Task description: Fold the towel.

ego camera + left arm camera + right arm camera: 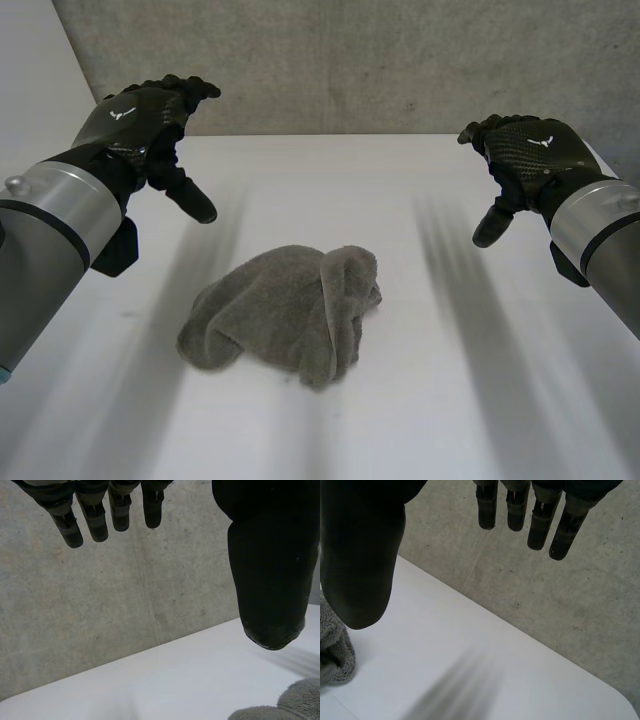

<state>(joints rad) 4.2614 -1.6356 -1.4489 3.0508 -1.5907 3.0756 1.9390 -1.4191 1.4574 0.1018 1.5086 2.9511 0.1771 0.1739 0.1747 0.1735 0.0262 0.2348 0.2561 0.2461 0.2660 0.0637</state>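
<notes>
Left hand (pixel 150 125): raised above the far-left part of the table, fingers relaxed and apart from the thumb, closed on nothing. The thumb pointed down and inward toward the towel.
Left fingers (pixel 95 522): in the left wrist view they hung nearly straight, side by side, with wall behind them. The thumb stood well off to one side and a grey fold of towel showed just beyond its tip.
Right hand (pixel 525 150): raised above the far-right part of the table in a mirror pose – fingers loosely extended, thumb angled down, also closed on nothing.
Right fingers (pixel 540 527): in the right wrist view they hung straight with small gaps between them, thumb held wide. A towel edge lay on the table beside the thumb.
Towel (pixel 285 315): grey terry, unfolded – a crumpled mound at mid-table, between the two hands and nearer the robot than either. One thick fold was draped over its right side. Neither hand touched it.
Between hands and towel: bare tabletop on both sides.
Table (pixel 480 400): white, smooth, matt. Its far edge met the wall, and a rounded corner showed in the right wrist view.
Wall (pixel 400 60): grey, rough, concrete-like, directly behind the table.
Left arm (pixel 45 240): grey forearm coming in from the near left, wrist angled inward.
Right arm (pixel 600 245): grey forearm coming in from the near right, likewise angled inward.
</notes>
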